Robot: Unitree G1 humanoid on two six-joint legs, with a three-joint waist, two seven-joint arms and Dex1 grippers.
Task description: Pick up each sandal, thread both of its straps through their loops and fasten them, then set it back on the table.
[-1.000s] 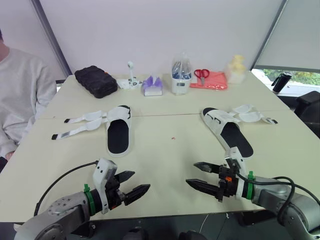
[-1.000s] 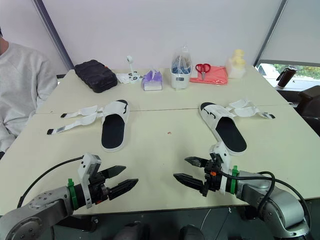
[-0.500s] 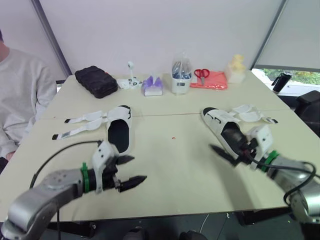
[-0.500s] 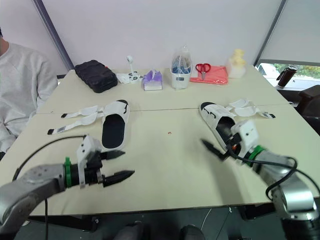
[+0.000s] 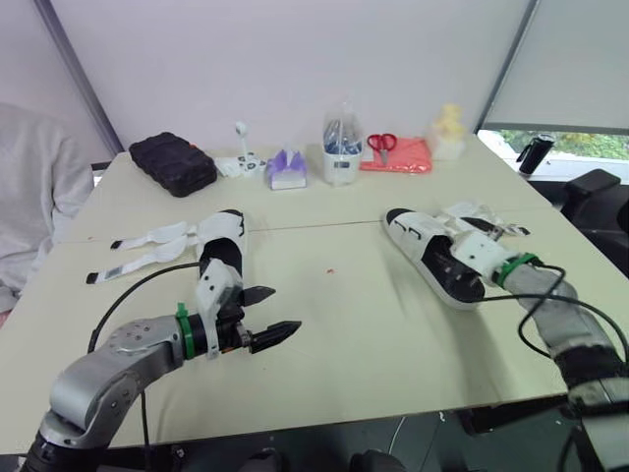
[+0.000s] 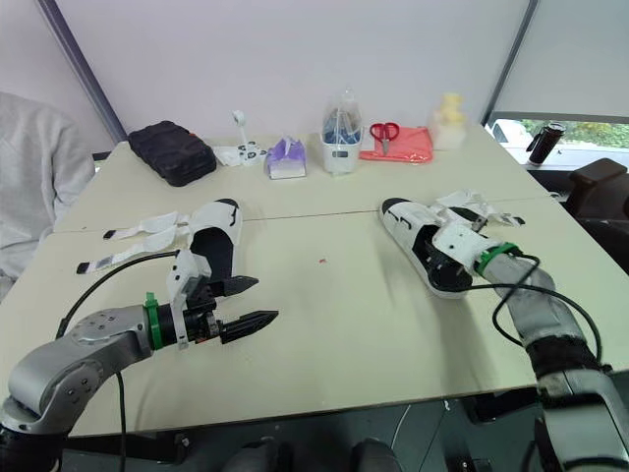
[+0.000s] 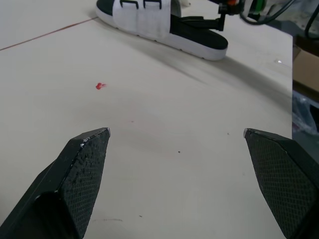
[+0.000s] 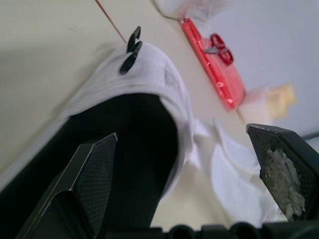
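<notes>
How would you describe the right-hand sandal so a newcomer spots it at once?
Start at the beige table and go to its right half. The sandal there is white with a black footbed. Unlike the left sandal, its loose straps fan rightward, and the right gripper sits over it, jaws open.

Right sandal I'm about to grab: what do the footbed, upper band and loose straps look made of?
On the right sandal, the footbed looks like matte black foam or rubber, no shine. The upper band looks like white woven fabric, fine texture showing; its loops seem black plastic. The straps look like thin soft white fabric, lying limp.
</notes>
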